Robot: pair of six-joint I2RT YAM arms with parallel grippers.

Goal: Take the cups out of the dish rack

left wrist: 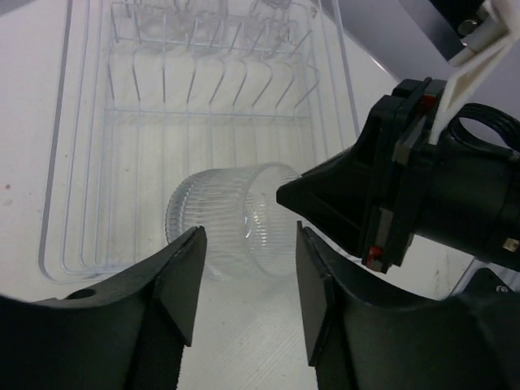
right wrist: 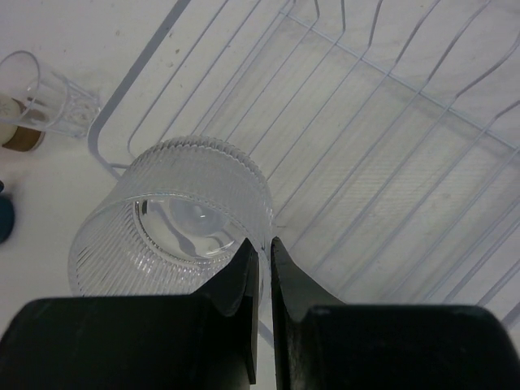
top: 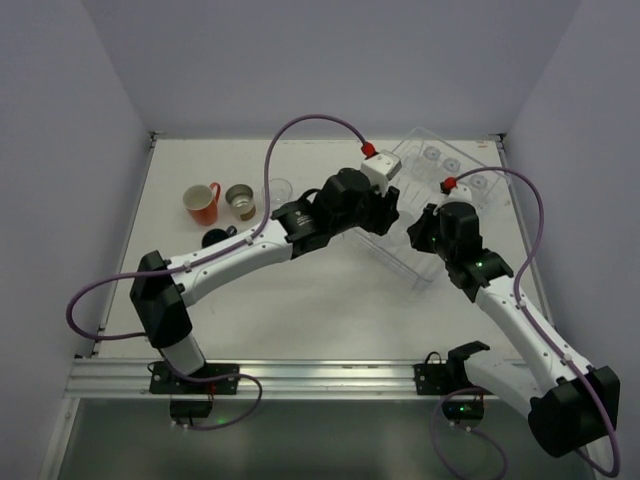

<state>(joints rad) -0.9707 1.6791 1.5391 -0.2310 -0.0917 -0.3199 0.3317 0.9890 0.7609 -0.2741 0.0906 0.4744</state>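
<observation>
On my feed both arms look alike: white shells cover the long links of the left arm and right arm, with bulky matte-black housings at the joints and shoulders. A purple cable runs off each one and ends in a red plug beside a white camera block. I see a small green light on the right wrist. The left pincer has broad, black, wedge-shaped fingers. The right pincer shows the same black fingers, flat on their inner faces. Black base plates sit on a ribbed aluminium rail.
</observation>
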